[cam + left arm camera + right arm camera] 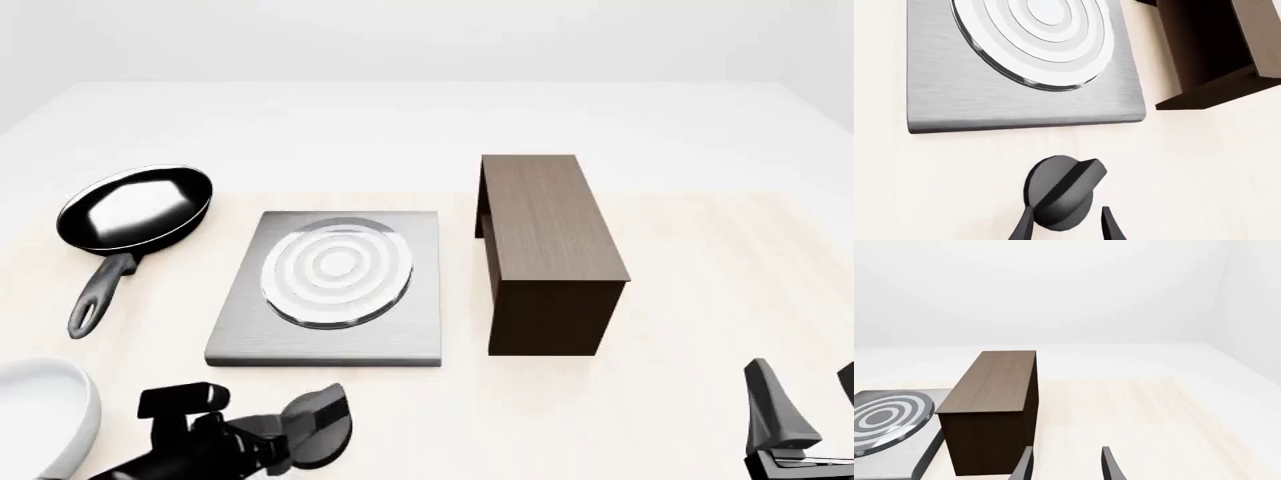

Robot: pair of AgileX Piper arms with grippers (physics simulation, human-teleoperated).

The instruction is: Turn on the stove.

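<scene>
The stove is a flat grey metal plate with a round burner of concentric rings. Its black oval knob lies on the table just in front of the plate's near edge, its ridge turned diagonally. My left gripper is open, its two fingertips straddling the near part of the knob. In the front view the left gripper covers only the knob's left edge. My right gripper is open and empty at the near right of the table, far from the stove.
A tall dark brown wooden box stands right of the stove. A black frying pan lies at the far left, handle toward me. A white bowl sits at the near left, beside the left arm.
</scene>
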